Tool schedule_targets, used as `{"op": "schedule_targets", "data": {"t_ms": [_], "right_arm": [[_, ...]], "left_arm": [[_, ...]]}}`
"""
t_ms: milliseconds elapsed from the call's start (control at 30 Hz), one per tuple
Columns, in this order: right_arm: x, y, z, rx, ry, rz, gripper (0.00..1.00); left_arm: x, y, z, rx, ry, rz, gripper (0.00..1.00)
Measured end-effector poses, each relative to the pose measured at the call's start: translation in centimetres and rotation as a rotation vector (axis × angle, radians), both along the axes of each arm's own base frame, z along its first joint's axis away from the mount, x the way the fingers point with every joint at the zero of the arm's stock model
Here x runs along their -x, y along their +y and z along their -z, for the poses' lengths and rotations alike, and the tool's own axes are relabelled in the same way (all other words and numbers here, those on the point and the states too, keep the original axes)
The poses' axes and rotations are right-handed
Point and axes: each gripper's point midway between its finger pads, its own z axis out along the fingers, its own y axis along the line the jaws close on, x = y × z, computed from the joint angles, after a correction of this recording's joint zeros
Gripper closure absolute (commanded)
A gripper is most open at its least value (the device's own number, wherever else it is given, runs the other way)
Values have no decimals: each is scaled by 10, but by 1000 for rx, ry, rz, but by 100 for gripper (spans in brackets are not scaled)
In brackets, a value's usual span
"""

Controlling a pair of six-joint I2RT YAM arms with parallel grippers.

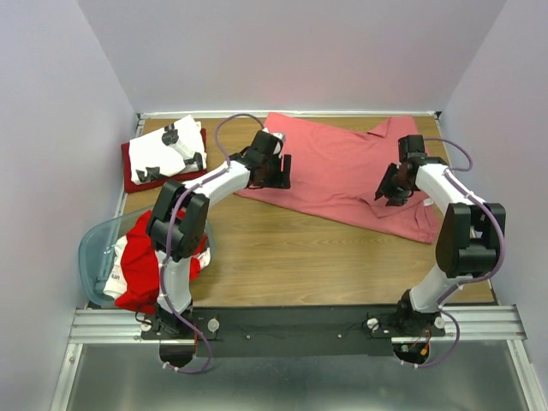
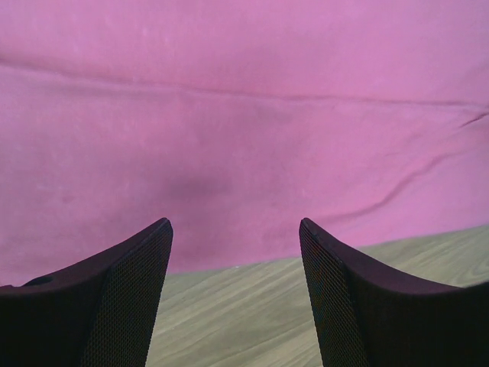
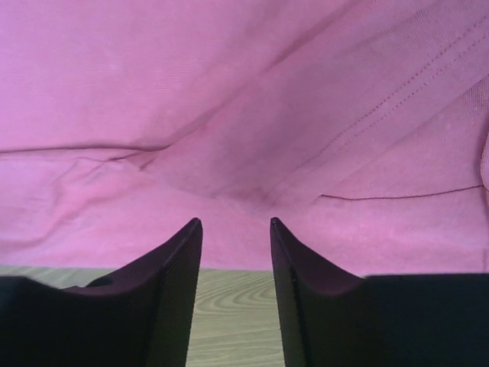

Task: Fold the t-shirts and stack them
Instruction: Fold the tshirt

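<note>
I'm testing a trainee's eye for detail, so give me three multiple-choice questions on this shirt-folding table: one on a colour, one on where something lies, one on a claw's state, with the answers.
1. The spread shirt under the left claw and right claw is:
A white
B salmon-pink
C dark blue

2. The white printed shirt lies:
A on the spread shirt
B on a dark red shirt
C draped over an arm

3. The left claw is:
A shut on cloth
B out of view
C open and empty

Answers:
1 B: the top view shows it salmon-pink.
2 B: it sits folded on dark red cloth at the far left.
3 C: its fingers stand apart with nothing between them.
</note>
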Motion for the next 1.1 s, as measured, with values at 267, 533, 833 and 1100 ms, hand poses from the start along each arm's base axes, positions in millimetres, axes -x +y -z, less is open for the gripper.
{"op": "schedule_targets", "data": {"t_ms": [267,533,833,1100], "right_arm": [[15,0,27,-2,67,6,57],[28,-1,40,-2,100,7,58],[34,-1,48,-2,116,8,72],[31,-1,48,-2,103,7,87]], "left_arm": [[25,14,51,-39,115,-1,25],[24,11,50,-23,109,3,24],[23,11,51,-22,107,3,25],[22,10,52,-14,90,3,25]]}}
